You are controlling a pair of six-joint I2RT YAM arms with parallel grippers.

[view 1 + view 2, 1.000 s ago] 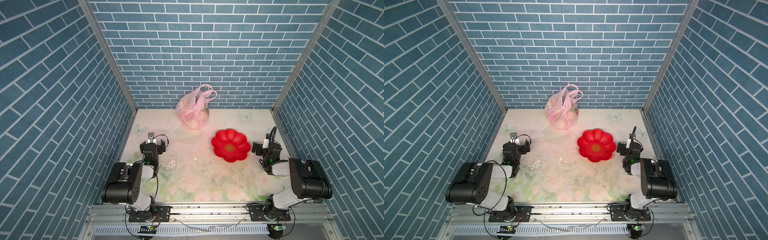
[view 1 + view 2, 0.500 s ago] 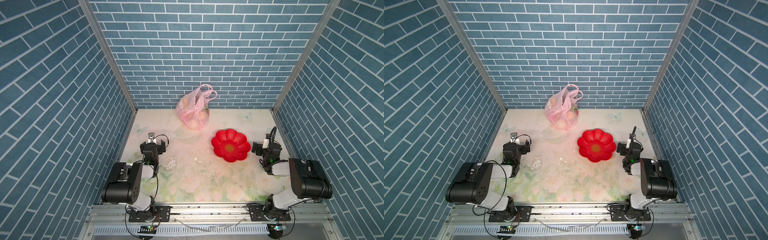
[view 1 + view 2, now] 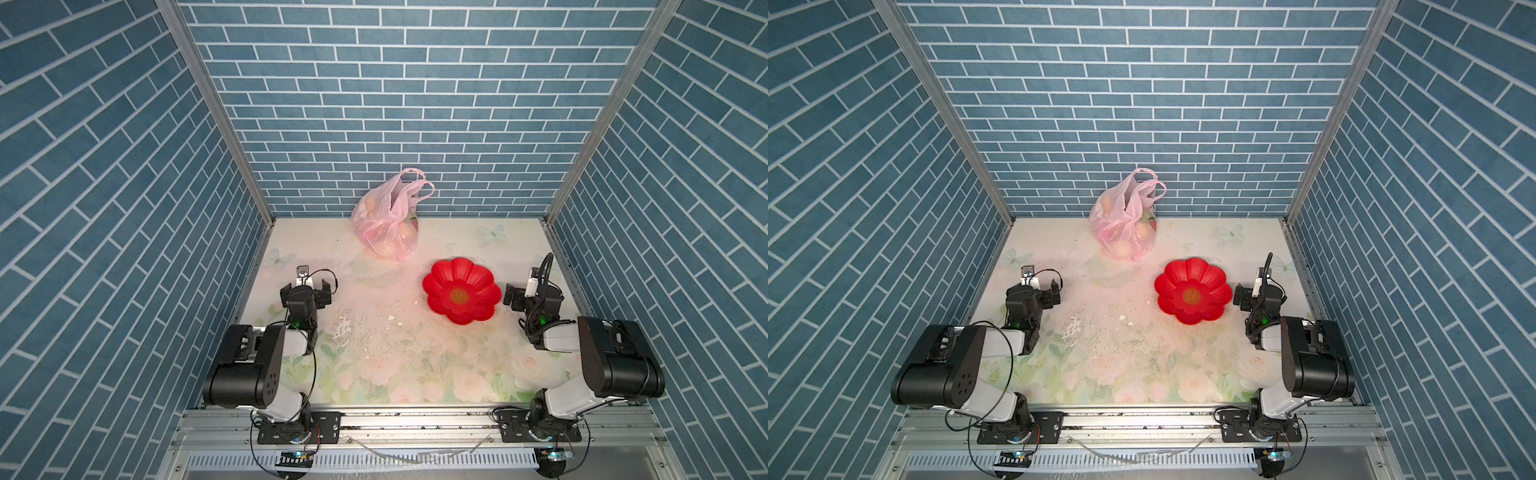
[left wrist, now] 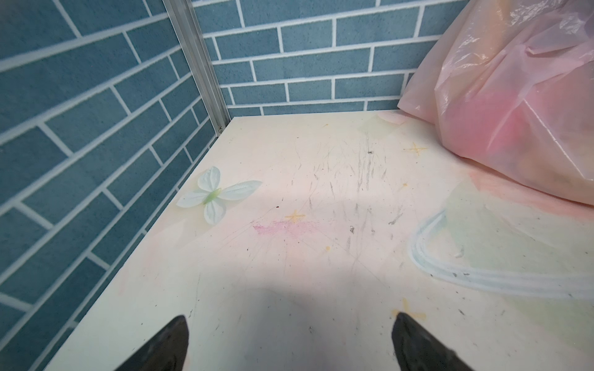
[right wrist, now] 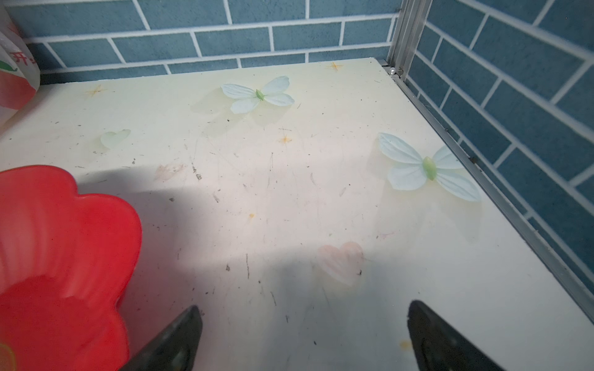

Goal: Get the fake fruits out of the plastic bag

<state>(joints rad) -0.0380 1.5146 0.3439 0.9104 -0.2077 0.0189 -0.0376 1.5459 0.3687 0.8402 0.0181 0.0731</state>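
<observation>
Top view: plastic bag (image 3: pixel 376 216) is sitting behind the red dish (image 3: pixel 478 309), the fake fruits (image 3: pixel 388 248) lying inside it; left gripper (image 3: pixel 308 289) and right gripper (image 3: pixel 532 294) are flanking that dish, jaws spread wide, holding nothing.

I get bright, even overhead light in both top views; sharp, brick walls bowed toward edges. Wrist views: soft grey shadow on table (image 4: pixel 321 160) between and just ahead of jaws. My left fingertips (image 4: pixel 164 350) dark, blurred. Beside right jaws, red dish (image 5: pixel 58 257) in focus. Faint gloss on plastic bag (image 4: pixel 514 96).
</observation>
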